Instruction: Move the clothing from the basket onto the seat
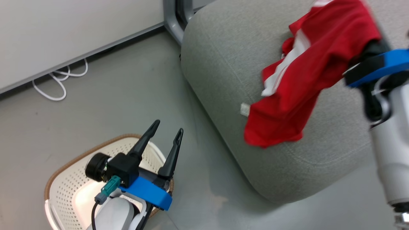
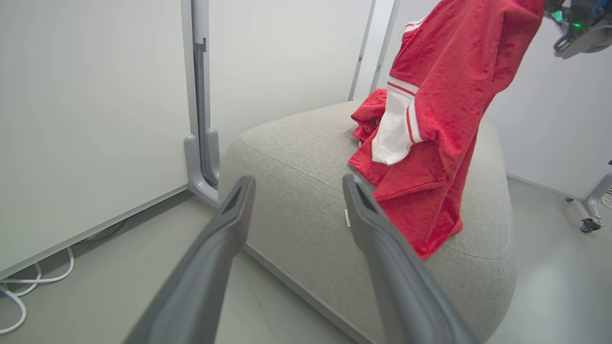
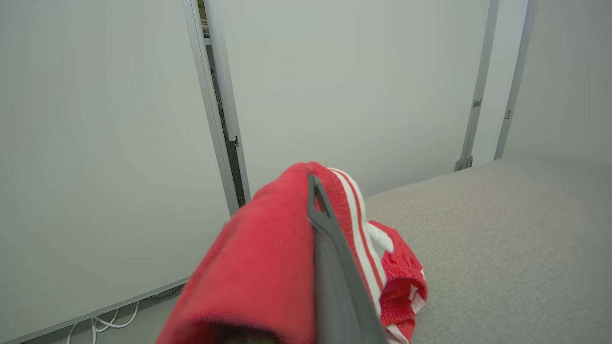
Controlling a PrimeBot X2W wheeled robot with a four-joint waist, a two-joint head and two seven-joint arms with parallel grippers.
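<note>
The right gripper point(image 3: 315, 200) is pinched shut on the red clothing point(image 1: 306, 73), which hangs from it down onto the seat point(image 1: 230, 64) near its front edge. A bunched red part behind may be a second garment. The left gripper point(image 1: 168, 127) is spread wide above the basket point(image 1: 64, 182) — over its rim.

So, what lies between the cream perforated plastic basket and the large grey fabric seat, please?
A bare strip of grey floor, seen in the head view.
</note>
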